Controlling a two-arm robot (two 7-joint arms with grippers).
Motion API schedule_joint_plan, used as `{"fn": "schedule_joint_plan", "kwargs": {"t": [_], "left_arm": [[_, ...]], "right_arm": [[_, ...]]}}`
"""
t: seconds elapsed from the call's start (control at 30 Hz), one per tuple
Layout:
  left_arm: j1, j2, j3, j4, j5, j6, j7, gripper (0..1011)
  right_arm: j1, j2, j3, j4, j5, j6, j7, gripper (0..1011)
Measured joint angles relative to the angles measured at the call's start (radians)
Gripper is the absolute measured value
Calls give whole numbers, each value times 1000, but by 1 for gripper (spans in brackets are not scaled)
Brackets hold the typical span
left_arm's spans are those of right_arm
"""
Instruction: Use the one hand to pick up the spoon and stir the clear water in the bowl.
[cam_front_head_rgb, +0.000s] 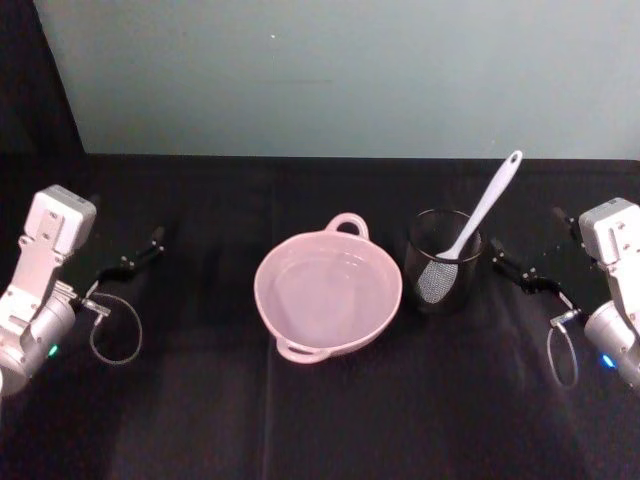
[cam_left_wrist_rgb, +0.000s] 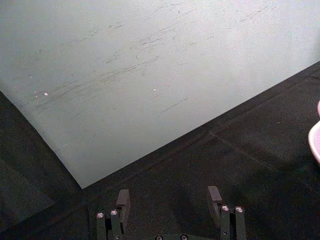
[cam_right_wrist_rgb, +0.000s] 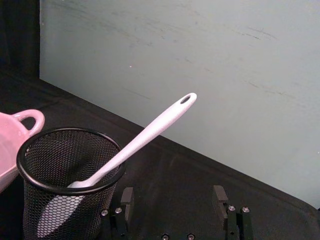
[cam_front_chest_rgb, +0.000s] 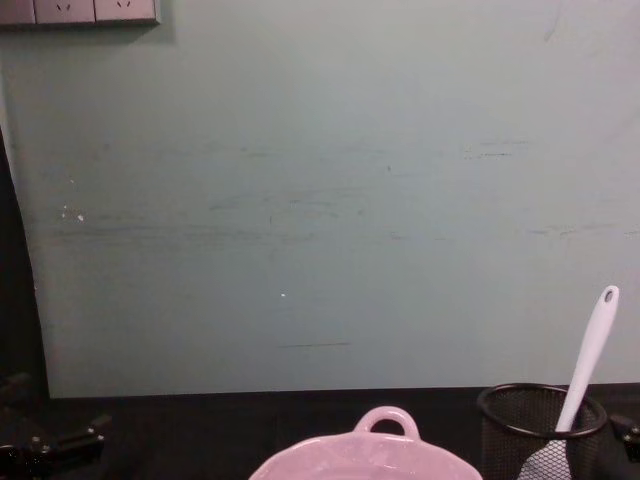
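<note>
Two grippers: one at each side of the black table (cam_front_head_rgb: 300, 420), both well apart from the bowl.
Left gripper (cam_front_head_rgb: 150, 245) (cam_left_wrist_rgb: 169, 200): jaws spread wide with nothing between them; parked low at the table's left side.
Right gripper (cam_front_head_rgb: 505, 258) (cam_right_wrist_rgb: 173, 197): jaws spread wide and empty; near the mesh cup on its right, not touching it.
Spoon (cam_front_head_rgb: 480, 215) (cam_right_wrist_rgb: 150, 132) (cam_front_chest_rgb: 590, 350): stands in the black mesh cup (cam_front_head_rgb: 420, 250), with the pale blade down at the bottom and showing through the mesh.
Spoon axis: tilted, with the handle resting on the cup's rim; the long handle rises toward the back and the robot's right, and the holed tip is highest, pointing at the green wall (cam_front_head_rgb: 350, 70).
Mesh cup: upright, just beside the bowl on its right.
Bowl (cam_front_head_rgb: 262, 290): pink, upright at the table's centre, with a loop handle on its far rim.
Water (cam_front_head_rgb: 325, 290): a faint sheen inside the bowl, seemingly a shallow pool; it is hard to make out.
</note>
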Motion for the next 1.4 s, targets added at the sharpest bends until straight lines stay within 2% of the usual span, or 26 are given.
{"fn": "schedule_joint_plan", "kwargs": {"t": [1.0,1.13,1.3,1.4], "left_arm": [[0,0,0,0,0,0,0,1011],[0,0,0,0,0,0,0,1011],[0,0,0,0,0,0,0,1011],[0,0,0,0,0,0,0,1011]], "right_arm": [[0,0,0,0,0,0,0,1002],[-10,26,10,-24,-34,5,0,1002],[-46,67,44,-77,-74,37,-36,1002],[-75,88,75,-110,-60,46,-38,1003]]}}
